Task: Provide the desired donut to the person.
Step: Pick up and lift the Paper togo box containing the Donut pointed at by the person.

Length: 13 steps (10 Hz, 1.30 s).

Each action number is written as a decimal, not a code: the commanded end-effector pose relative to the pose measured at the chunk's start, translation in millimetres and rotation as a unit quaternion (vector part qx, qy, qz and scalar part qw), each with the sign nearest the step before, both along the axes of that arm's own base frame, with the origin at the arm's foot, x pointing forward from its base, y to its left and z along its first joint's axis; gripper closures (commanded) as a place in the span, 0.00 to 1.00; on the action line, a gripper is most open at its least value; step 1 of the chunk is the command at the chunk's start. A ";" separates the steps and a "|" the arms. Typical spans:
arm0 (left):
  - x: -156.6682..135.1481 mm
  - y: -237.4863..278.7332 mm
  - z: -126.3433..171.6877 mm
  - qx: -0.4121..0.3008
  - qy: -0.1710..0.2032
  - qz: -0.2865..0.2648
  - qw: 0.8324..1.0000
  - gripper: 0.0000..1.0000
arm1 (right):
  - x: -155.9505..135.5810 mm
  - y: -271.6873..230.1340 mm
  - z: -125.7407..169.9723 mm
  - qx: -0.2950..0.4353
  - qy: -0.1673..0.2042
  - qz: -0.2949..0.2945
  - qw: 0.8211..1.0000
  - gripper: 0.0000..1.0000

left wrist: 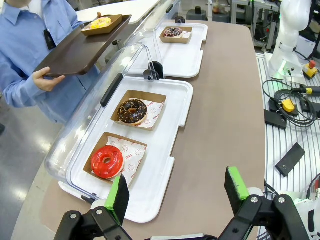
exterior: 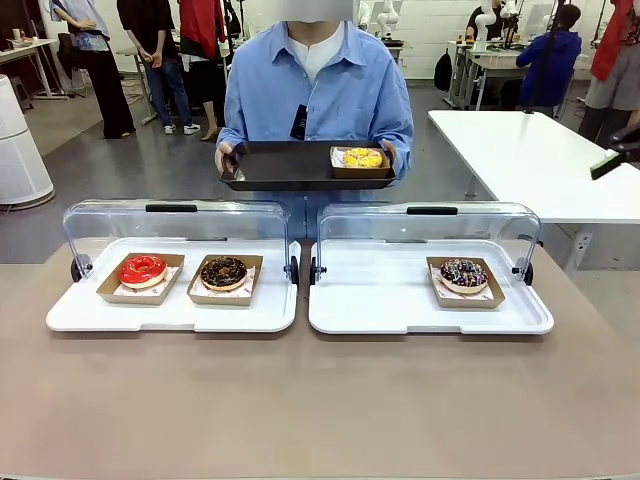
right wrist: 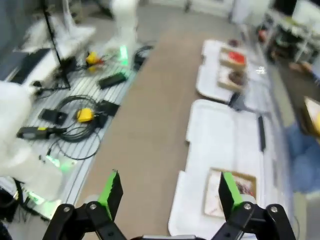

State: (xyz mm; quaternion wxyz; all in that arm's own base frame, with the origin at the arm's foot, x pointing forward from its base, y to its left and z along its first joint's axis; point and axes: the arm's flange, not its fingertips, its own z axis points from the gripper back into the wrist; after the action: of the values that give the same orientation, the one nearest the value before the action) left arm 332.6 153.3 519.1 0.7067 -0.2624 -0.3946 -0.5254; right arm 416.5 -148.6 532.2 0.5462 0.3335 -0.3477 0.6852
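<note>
The person (exterior: 315,85) in a light blue shirt stands at the far side, holding a dark tray (exterior: 290,165) with a yellow donut (exterior: 362,158) in a cardboard dish on it. A red donut (exterior: 142,270) and a chocolate donut (exterior: 224,272) sit in dishes on the left white tray (exterior: 175,312). A sprinkled chocolate donut (exterior: 464,274) sits on the right white tray (exterior: 400,305). My left gripper (left wrist: 175,192) hangs open above the near table edge, short of the red donut (left wrist: 107,161). My right gripper (right wrist: 167,192) is open too, above the table beside the sprinkled donut (right wrist: 242,187).
Both white trays have clear lids (exterior: 175,222) raised at the back. A white table (exterior: 540,160) stands at the right behind. Cables and boxes (left wrist: 290,105) lie on the slatted base beside the brown table (exterior: 320,400). People stand farther back.
</note>
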 end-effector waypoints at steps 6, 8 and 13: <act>-1.2 0.2 0.5 -0.004 -0.003 -0.001 1.000 0.00 | -19.5 -3.7 -60.3 0.043 0.027 -0.117 0.992 0.00; -1.2 0.2 0.5 -0.004 -0.003 -0.001 1.000 0.00 | -3.1 26.1 -60.6 0.047 0.037 -0.085 0.995 0.00; -1.2 0.2 0.5 -0.004 -0.003 -0.001 1.000 0.00 | -17.9 -4.7 -59.3 0.035 0.034 -0.107 0.993 0.00</act>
State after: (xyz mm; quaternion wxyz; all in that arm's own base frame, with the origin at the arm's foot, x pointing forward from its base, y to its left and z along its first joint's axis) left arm 332.7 153.2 519.3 0.7066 -0.2623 -0.3945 -0.5257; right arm 399.7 -153.2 472.5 0.6180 0.3363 -0.3888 0.5949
